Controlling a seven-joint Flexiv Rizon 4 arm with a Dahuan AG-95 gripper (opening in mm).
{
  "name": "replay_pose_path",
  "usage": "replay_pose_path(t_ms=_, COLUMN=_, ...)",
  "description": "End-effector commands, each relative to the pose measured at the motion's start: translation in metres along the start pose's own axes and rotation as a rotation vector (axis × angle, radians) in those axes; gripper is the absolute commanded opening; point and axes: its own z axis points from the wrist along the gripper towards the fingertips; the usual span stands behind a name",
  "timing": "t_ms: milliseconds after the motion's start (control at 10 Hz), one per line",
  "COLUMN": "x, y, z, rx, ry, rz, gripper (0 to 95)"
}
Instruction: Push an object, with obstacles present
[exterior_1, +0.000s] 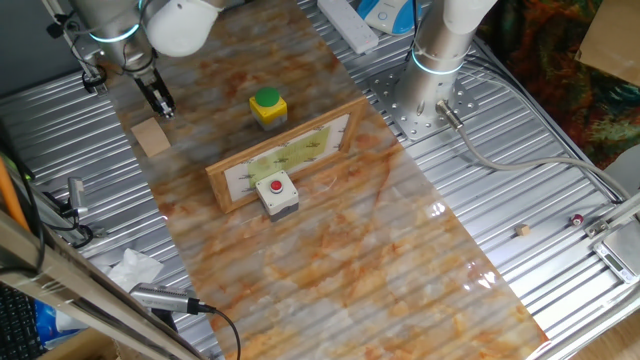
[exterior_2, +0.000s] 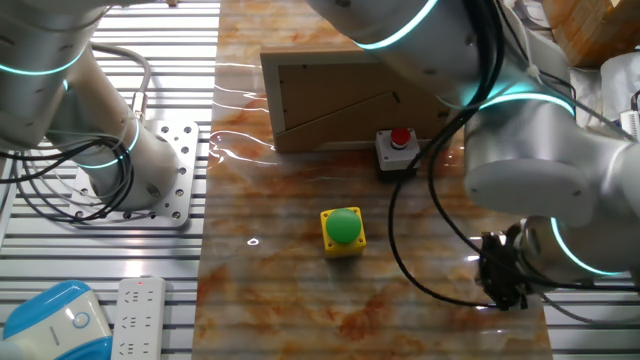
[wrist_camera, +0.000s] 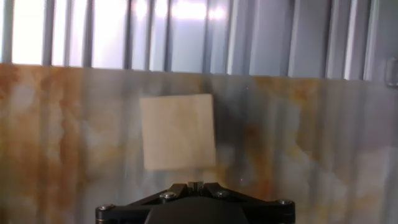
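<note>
Gripper (exterior_1: 163, 108) with jaws closed together, empty, poised just above the desk (exterior_1: 400, 260). The wooden cube (exterior_1: 151, 137) lies directly ahead of the jaws, near the marbled mat's edge; contact cannot be determined.

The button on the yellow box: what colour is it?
Green; the button shows best in the other fixed view.

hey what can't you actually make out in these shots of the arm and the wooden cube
- Wooden cube: absent from the other fixed view, where the arm covers that corner.
- Gripper: fingers too small in one fixed view to tell open or shut; hand view shows their closed tips.
- Cube-finger contact: unclear; hand view is blurred.
</note>
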Motion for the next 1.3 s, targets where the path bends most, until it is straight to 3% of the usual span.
replay_pose_path(t_ms=100, x=-0.001, y=-0.003, z=-0.002, rx=-0.005, ry=0.001, rz=0.000, gripper=0.0)
replay_pose_path(t_ms=400, x=-0.003, y=-0.006, z=-0.003, rx=-0.001, ry=0.003, rz=-0.025, gripper=0.0)
replay_pose_path(t_ms=800, x=-0.005, y=-0.008, z=-0.005, rx=0.012, ry=0.032, rz=-0.136, gripper=0.0)
replay_pose_path(t_ms=1000, x=-0.005, y=-0.010, z=-0.005, rx=0.019, ry=0.068, rz=-0.208, gripper=0.0)
replay_pose_path(t_ms=1300, x=0.000, y=-0.020, z=-0.007, rx=0.030, ry=0.075, rz=-0.192, gripper=0.0)
